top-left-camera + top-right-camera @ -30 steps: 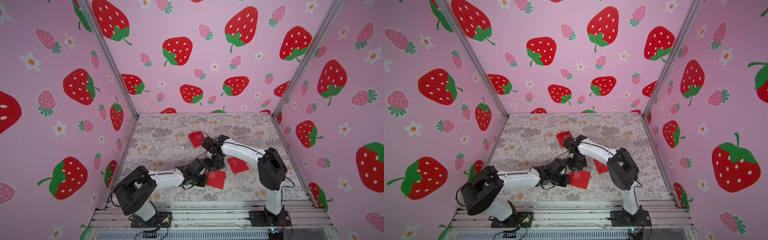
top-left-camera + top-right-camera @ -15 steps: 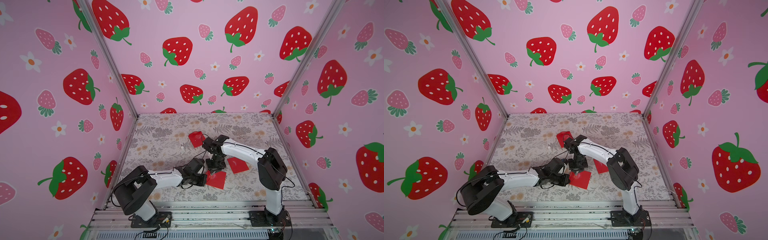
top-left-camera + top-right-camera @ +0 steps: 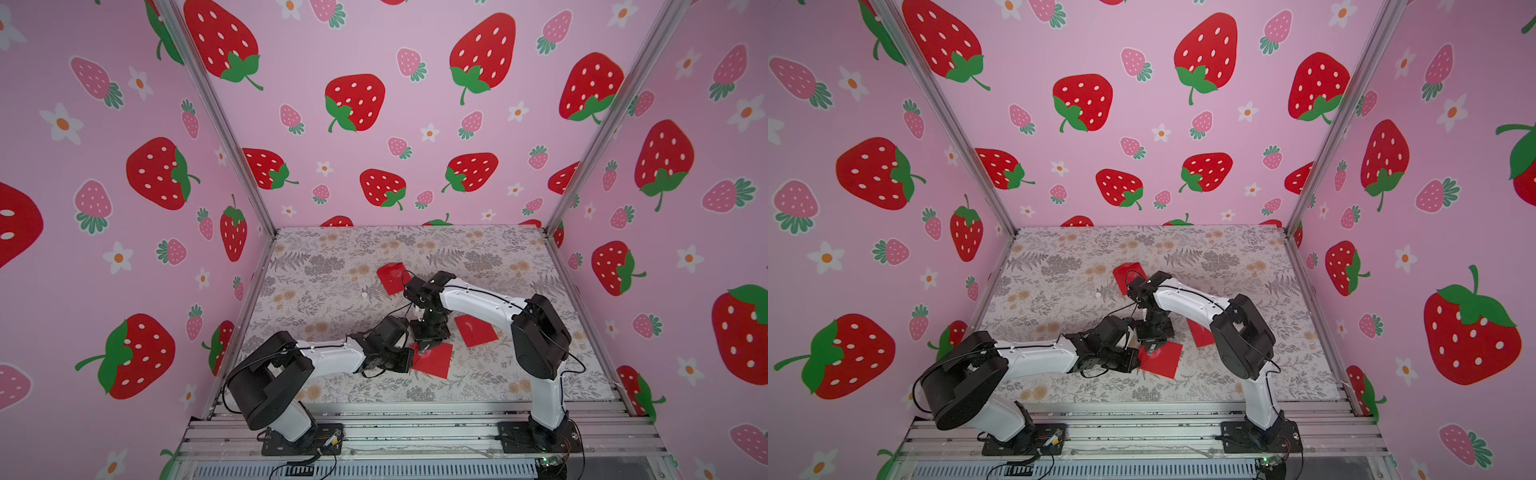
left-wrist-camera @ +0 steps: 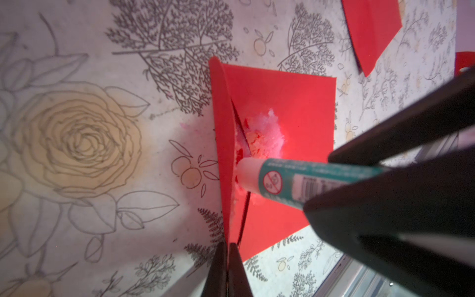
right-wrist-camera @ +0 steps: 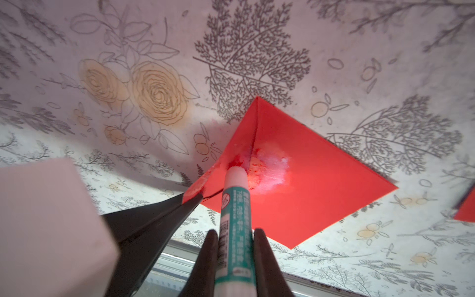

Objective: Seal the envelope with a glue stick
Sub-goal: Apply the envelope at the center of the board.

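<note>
Strawberry-print pink walls close round a floral tabletop (image 3: 332, 257) carrying three red envelopes. The near envelope (image 3: 436, 363) is the one in work, with a second envelope (image 3: 476, 330) to its right and a third envelope (image 3: 390, 277) farther back. The left hand (image 4: 227, 257), fingers together, pinches the flap (image 4: 221, 144) and holds it raised. The right hand (image 5: 235, 232) is clamped on the glue stick (image 5: 232, 203), whose tip presses at the fold beside a white glue smear (image 5: 270, 167). Gluing looks to be the step in hand. Next, I judge, the stick must lift clear so the flap can be laid down and pressed flat.
</note>
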